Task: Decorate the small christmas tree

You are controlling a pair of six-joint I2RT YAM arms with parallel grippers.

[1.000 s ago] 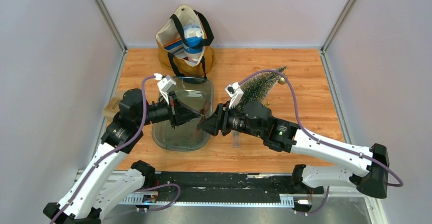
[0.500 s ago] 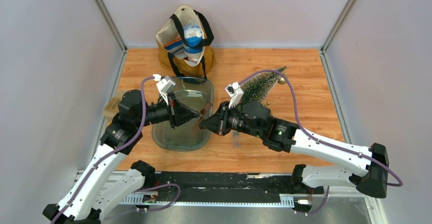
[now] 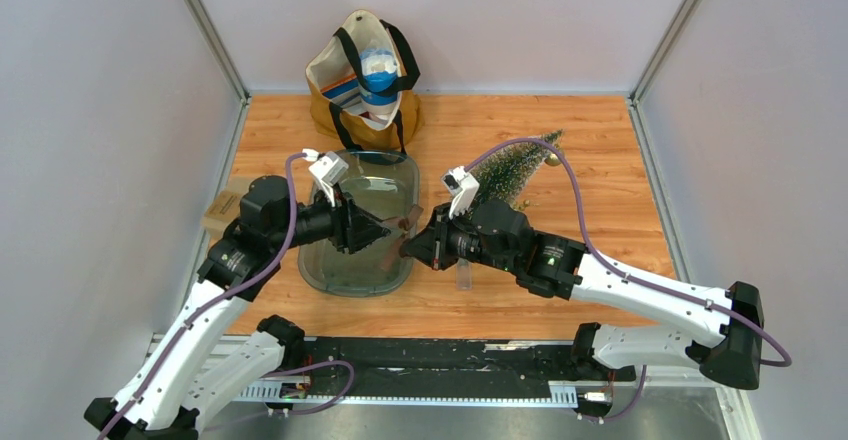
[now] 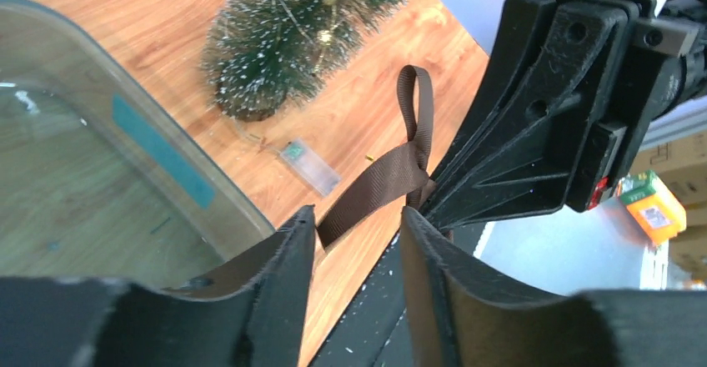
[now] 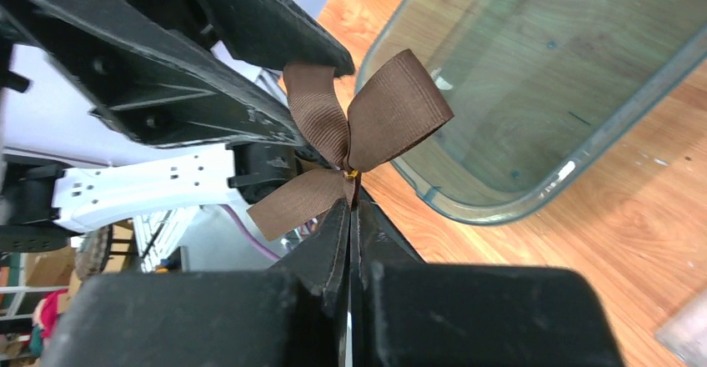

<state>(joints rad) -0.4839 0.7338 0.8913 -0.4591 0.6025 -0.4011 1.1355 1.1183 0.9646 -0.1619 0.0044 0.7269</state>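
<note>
A brown ribbon bow [image 3: 398, 238] hangs in the air between my two grippers, above the right edge of a clear plastic container [image 3: 345, 288]. My right gripper [image 5: 352, 204] is shut on the knot of the bow [image 5: 358, 129]. My left gripper [image 4: 358, 217] is open, and one tail of the bow [image 4: 392, 171] reaches toward its gap without being pinched. The small Christmas tree [image 3: 510, 170] lies tilted on the table behind my right arm, and the tree [image 4: 292, 42] shows gold beads in the left wrist view.
A tan tote bag [image 3: 362, 75] with blue items stands at the back. A small clear battery box [image 4: 310, 163] lies near the tree's base. A wooden block [image 3: 220, 210] sits at the left edge. Grey walls close in both sides.
My right gripper has closed on the bow and my left gripper has opened and let it go. Both arms stayed nearly in place.
</note>
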